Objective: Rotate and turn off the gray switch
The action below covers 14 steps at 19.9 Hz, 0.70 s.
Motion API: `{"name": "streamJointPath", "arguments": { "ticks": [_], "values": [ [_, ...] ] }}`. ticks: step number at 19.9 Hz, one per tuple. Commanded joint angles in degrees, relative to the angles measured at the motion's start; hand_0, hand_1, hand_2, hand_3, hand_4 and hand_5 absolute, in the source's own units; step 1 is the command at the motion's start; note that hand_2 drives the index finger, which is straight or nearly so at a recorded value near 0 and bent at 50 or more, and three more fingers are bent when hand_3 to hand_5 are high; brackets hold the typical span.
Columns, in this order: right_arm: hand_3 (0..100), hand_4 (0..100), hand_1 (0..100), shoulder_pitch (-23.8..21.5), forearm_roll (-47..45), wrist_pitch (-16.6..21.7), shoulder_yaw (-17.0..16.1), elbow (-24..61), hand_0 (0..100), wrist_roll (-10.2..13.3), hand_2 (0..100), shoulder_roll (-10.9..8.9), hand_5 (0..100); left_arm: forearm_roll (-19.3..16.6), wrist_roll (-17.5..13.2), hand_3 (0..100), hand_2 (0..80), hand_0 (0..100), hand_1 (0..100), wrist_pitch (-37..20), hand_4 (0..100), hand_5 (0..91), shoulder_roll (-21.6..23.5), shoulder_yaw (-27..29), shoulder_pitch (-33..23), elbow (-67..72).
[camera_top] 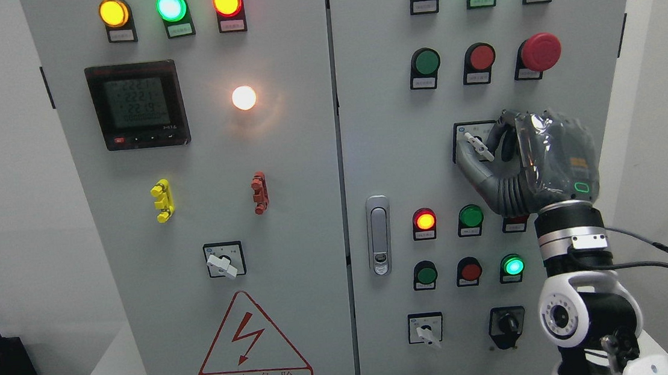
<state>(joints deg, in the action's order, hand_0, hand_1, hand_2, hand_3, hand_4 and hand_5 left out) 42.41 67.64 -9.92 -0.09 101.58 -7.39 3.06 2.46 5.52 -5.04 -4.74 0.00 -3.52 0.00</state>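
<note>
- Head view: right hand (528, 158) raised at the cabinet's right door (391, 146), fingers curled about the gray switch (479, 146), upper middle of that door.
- Meter (137, 105) reads 222.1, 222.1, 221.9.
- Warning triangle (253, 345): "有电危险".

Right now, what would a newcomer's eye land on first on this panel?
Probably the right hand, raised against the right door with its fingers around the gray switch. Next, the glowing white lamp on the left door beside the digital meter, then the large red mushroom button just above the hand.
</note>
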Motion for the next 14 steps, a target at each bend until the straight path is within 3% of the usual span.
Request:
{"name": "streamJointPath", "arguments": {
  "ticks": [1,14],
  "values": [
    [89,88,37,0.04,-0.05,0.08,-1.67,-0.07,42,0.01,71,0.02,100,0.0,-0.16,0,0.0,12,39,0.03,0,0.0,0.0,-0.09,0.0,0.79],
    [92,90,36,0.04,-0.05,-0.01,-1.67,-0.07,47,-0.08,75,0.11,100,0.0,-0.25,0,0.0,12,39,0.03,0,0.0,0.0,-0.09,0.0,0.79]
  ]
}}
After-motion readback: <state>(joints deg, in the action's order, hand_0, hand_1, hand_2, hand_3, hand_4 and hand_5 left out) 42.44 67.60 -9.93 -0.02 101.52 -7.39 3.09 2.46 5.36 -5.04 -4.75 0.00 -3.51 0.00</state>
